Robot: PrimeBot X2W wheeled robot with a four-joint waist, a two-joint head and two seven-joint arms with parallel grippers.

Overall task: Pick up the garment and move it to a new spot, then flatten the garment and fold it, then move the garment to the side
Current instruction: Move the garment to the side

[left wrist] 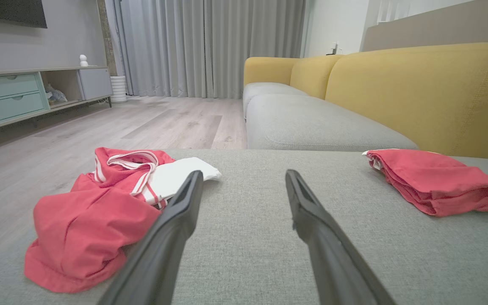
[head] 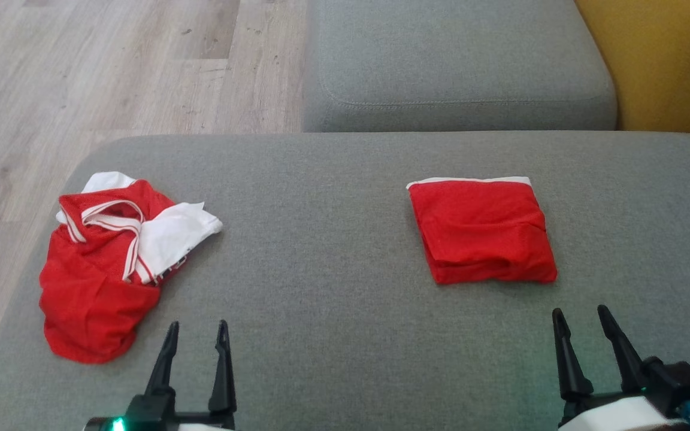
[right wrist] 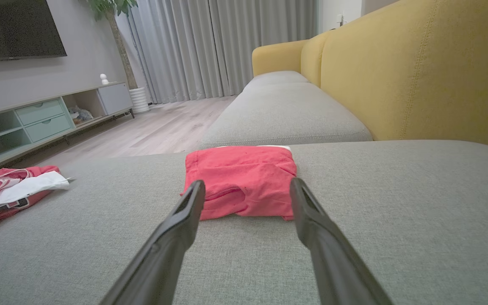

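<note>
Appears to open the pick-up step, with left gripper (head: pixel 197 326) and right gripper (head: pixel 580 312) both spread and empty; calls next for a leftward reach and pinch on the crumpled garment (head: pixel 99 281)

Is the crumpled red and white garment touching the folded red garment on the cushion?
Apart. The head view shows a wide stretch of bare grey cushion between the crumpled garment on the left and the folded garment on the right.
</note>
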